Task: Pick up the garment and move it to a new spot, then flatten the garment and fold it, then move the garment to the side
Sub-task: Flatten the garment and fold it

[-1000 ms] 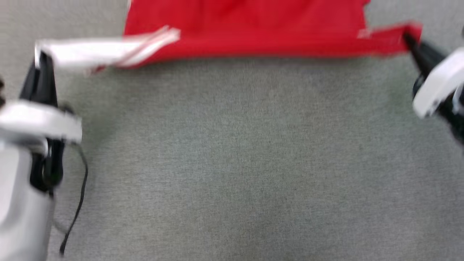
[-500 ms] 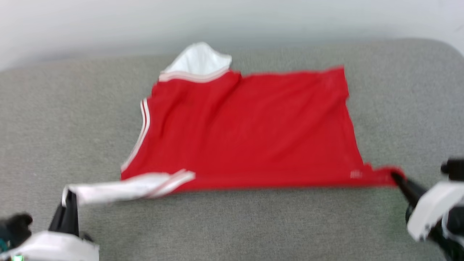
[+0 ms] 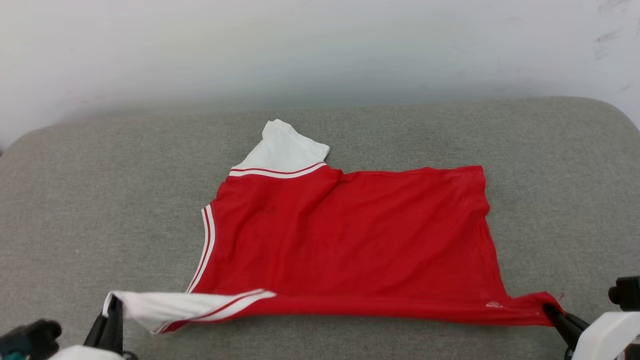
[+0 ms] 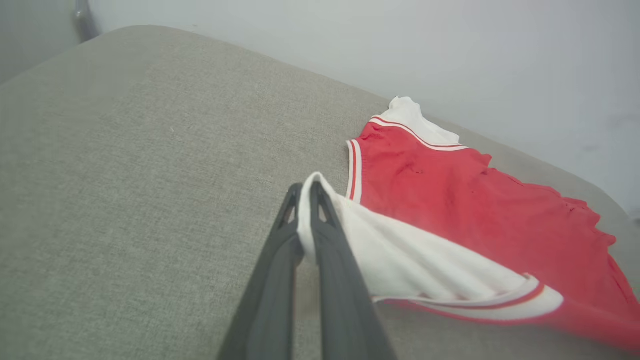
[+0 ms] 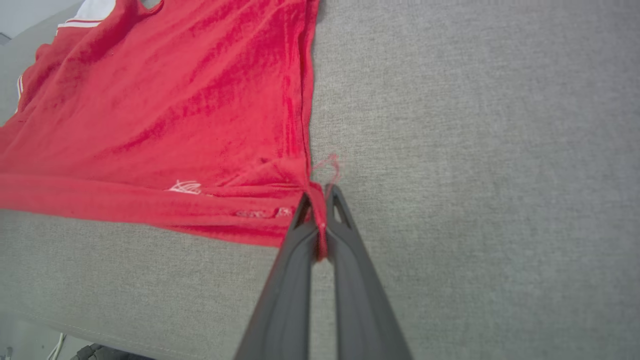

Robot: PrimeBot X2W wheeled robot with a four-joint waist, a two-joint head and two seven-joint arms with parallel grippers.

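Garment (image 3: 350, 240) lies spread on grey padded surface (image 3: 75, 200), red body mostly flat, far white sleeve (image 3: 285, 147) pointing toward wall (image 3: 320, 50). Left gripper (image 3: 115, 302) clamped on near white sleeve (image 3: 165, 304), drawn out leftward. Right gripper (image 3: 548, 309) pinched tight on red hem corner (image 3: 530, 304). Near edge stretched taut between both grippers.

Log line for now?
garment: spread on grey cushion | left gripper: shut on its white sleeve | right gripper: shut on its hem corner
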